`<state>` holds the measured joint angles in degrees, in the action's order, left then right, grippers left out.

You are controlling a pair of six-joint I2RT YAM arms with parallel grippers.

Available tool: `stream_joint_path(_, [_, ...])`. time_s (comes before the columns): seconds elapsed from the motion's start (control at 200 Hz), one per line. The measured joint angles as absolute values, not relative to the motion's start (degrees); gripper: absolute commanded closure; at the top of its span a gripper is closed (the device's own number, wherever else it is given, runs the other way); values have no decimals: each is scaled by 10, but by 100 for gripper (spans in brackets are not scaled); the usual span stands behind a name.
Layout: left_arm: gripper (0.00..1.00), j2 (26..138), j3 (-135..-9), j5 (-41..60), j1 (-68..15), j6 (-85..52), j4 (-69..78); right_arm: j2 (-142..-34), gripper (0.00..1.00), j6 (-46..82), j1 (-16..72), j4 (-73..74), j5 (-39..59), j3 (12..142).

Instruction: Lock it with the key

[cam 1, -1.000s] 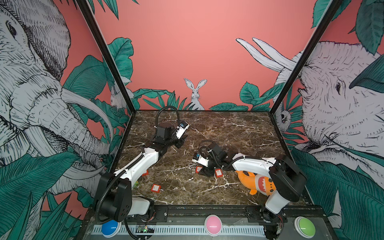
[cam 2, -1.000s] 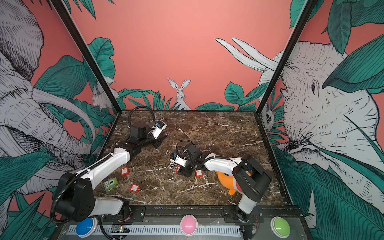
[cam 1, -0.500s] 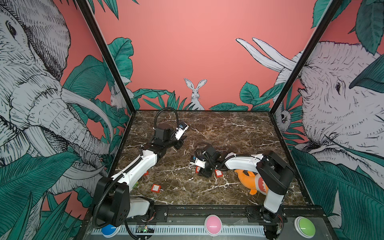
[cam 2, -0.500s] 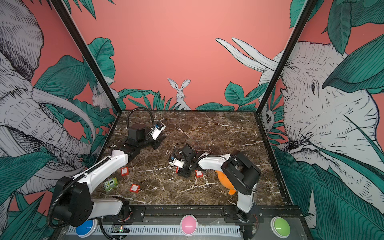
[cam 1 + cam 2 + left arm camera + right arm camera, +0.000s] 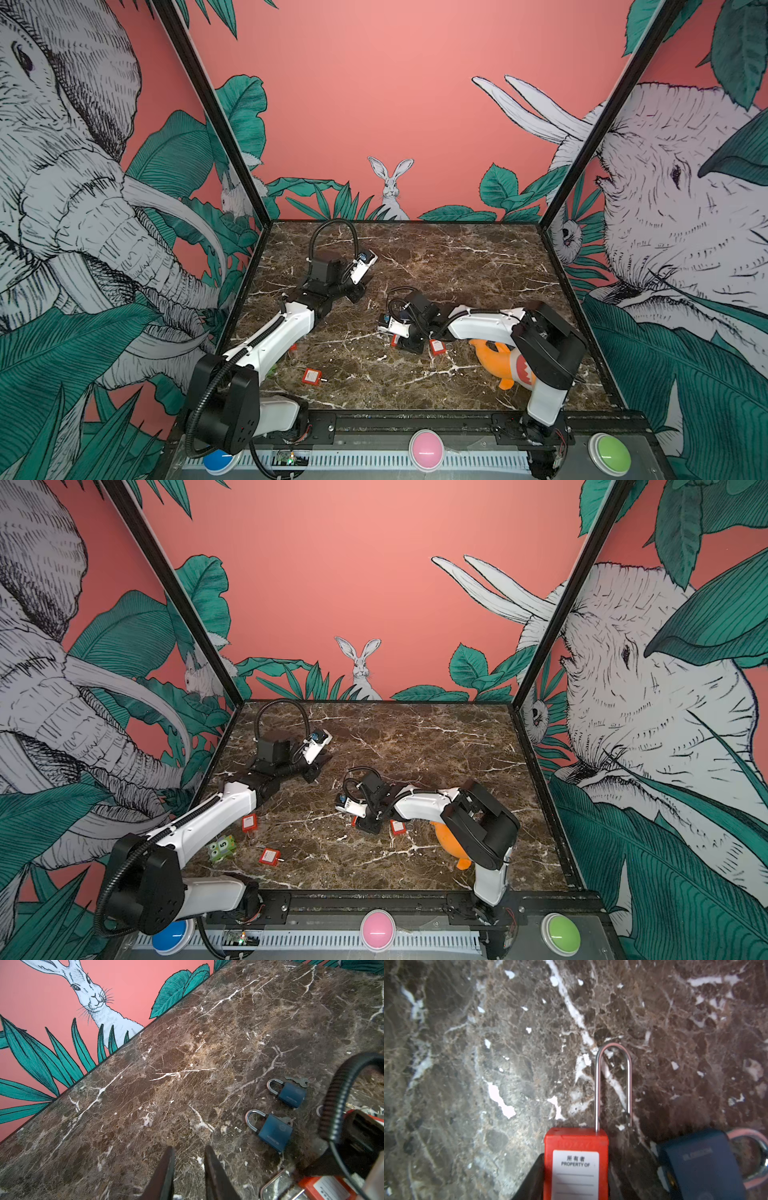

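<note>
Red and lying untouched nearest the front edge, one spare padlock [image 5: 311, 376] rests on the marble table [image 5: 457, 257]. The work is farther in, at mid-table, where the right gripper [image 5: 409, 344] stands low over another red padlock [image 5: 576, 1165]. The body of this lock is seen between the jaws, which are partly apart on either side of it; whether it is already pinched cannot be told. Its shackle [image 5: 613, 1084] is raised, the short leg clear of the body, so the lock is judged open. A square grip low on the body is advised, with the shackle kept free and the blue padlock [image 5: 699, 1165] just beside it not nudged. Farther back on the left, the left gripper [image 5: 188, 1159] is poised above the table, its jaws narrowly parted and empty. A loose key [image 5: 299, 1081] is seen on the table beside a far blue padlock [image 5: 291, 1095]; whether it fits the red lock cannot be told.
</note>
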<state>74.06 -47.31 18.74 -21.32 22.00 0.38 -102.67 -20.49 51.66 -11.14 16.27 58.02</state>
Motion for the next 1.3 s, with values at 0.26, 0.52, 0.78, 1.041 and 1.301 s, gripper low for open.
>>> stream_joint_path(0.26, [74,672,-453,329,-212,331,2,-826,76,-227,503,-60,200,476])
stream_joint_path(0.52, [73,671,-450,499,-212,436,-5,-747,77,-256,454,-81,195,473])
stream_joint_path(0.78, [71,724,-466,605,-212,522,-91,-727,79,-279,441,-115,193,488])
stream_joint_path(1.041, [66,747,-469,611,-215,528,-104,-727,80,-291,441,-123,195,499])
stream_joint_path(1.301, [66,758,-471,561,-218,505,-98,-729,81,-303,441,-133,203,506])
